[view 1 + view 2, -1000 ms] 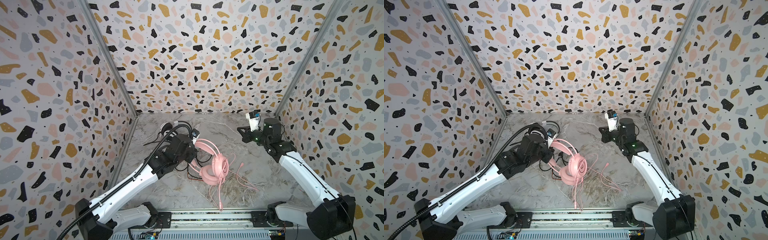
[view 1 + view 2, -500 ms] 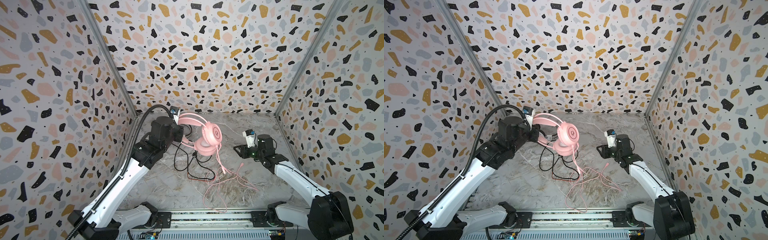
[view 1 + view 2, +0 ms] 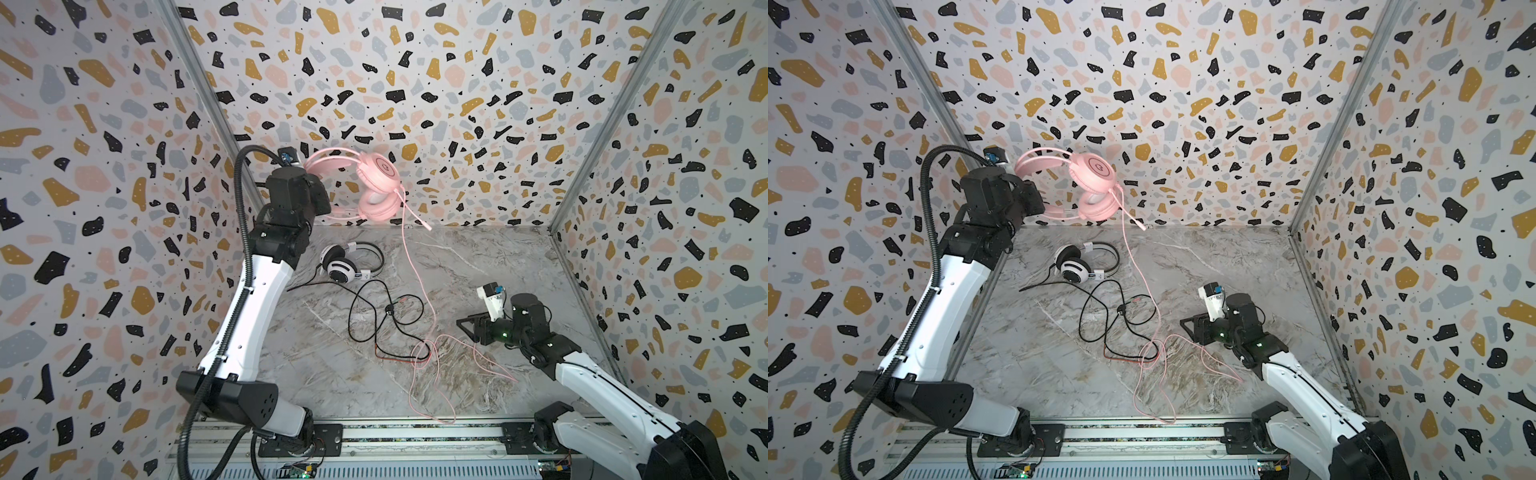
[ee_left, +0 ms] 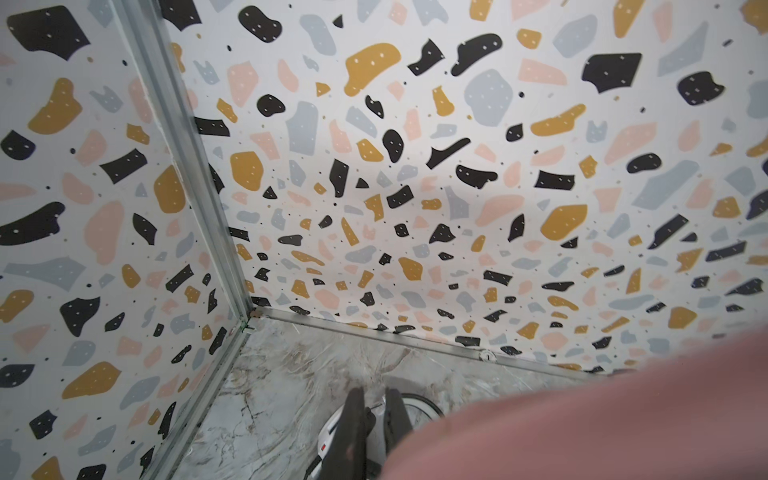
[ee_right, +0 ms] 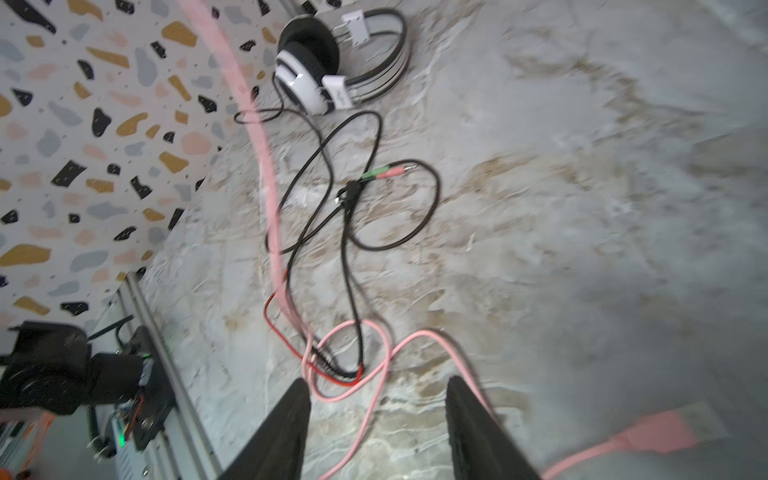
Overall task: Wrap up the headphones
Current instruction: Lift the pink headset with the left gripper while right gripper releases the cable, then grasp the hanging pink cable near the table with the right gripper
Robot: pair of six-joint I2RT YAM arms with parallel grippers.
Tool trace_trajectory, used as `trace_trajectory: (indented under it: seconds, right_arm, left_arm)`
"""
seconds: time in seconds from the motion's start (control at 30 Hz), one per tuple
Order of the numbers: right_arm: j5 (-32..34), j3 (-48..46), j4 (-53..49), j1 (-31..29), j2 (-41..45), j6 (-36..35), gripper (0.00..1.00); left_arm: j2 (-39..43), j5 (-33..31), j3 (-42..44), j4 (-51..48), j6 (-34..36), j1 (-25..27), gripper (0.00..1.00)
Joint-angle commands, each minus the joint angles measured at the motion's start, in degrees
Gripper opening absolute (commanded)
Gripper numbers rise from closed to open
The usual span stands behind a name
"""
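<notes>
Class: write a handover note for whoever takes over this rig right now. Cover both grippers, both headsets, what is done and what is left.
Left gripper: shut on the pink headset by its headband, holding it in the air.
Right gripper: open, empty, low over the pink cable loops on the table.
White headset: lying on the table, black cable loose and crossing the pink one.
Done: pink headset picked up. Left: wrap both cables.

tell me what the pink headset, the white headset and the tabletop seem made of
Pink headset: moulded plastic by the look, smooth shells with a soft sheen.
White headset: glossy hard plastic with black stripes; dark ear pads, perhaps leatherette.
Tabletop: marble-veined, matte; real stone or printed laminate, cannot tell.
</notes>
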State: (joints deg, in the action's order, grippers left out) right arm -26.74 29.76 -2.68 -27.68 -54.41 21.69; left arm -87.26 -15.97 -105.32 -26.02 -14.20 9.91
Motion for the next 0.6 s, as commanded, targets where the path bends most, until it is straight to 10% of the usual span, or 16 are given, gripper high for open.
trace_trajectory:
  seconds: [0.0, 0.57]
  right_arm:
    - [1.07, -1.08, -3.41, -5.53, 1.43, 3.79, 0.64]
    - [2.60, -4.23, -3.75, -27.93, -3.02, 12.08, 0.73]
  left_arm:
    - [-1.13, 2.84, -6.15, 5.58, -4.11, -1.69, 0.00]
    - [-3.29, 4.21, -8.06, 6.07, -3.56, -2.00, 0.00]
